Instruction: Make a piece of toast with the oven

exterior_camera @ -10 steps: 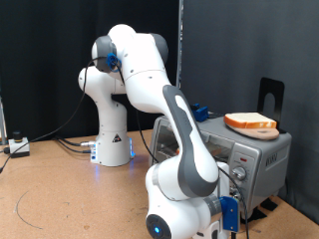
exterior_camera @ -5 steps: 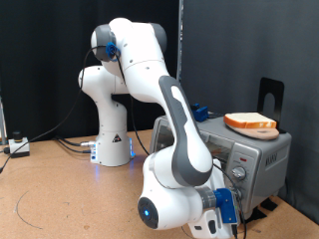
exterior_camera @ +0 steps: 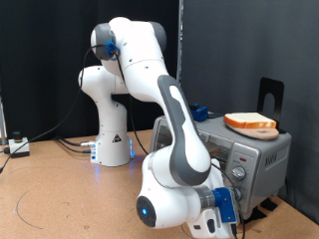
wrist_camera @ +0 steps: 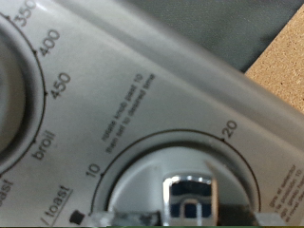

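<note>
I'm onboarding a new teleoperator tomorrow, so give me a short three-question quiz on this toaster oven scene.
1. True or false: a bread slice with a brown crust lies on top of the boxy silver-grey toaster oven.
2. In the wrist view, which part of the oven fills the picture? A) the glass door B) the knob panel with printed numbers C) the wire rack
3. Fill in: in the exterior view, the white robot arm's wrist is lowered in front of the oven's ____ panel.

Key: 1 true. 2 B: a timer dial marked 10 and 20, beside a temperature scale showing 350, 400, 450, broil and toast. 3 knob.
</note>
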`<state>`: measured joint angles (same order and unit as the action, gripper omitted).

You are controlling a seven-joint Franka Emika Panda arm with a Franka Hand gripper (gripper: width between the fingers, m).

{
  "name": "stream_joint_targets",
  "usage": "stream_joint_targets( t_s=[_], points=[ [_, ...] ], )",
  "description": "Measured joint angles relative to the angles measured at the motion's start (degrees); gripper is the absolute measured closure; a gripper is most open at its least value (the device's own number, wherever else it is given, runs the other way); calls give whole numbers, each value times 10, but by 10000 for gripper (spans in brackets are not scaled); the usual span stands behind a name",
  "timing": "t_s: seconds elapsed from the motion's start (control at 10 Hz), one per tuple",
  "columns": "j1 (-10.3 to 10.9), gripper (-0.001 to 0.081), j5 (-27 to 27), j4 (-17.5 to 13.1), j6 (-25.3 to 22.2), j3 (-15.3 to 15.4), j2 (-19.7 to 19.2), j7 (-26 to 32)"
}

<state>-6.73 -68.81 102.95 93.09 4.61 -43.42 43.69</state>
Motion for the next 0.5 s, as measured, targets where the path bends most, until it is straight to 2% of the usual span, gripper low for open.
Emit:
stream_joint_targets(
  t_s=[0.3, 0.4, 0.5],
  points=[
    [-3, 686, 7, 1, -13, -4, 3, -4],
    [-6, 503, 12, 2, -26, -8, 7, -10],
    [-9, 503, 20, 5, -38, -12, 12, -17]
  ],
)
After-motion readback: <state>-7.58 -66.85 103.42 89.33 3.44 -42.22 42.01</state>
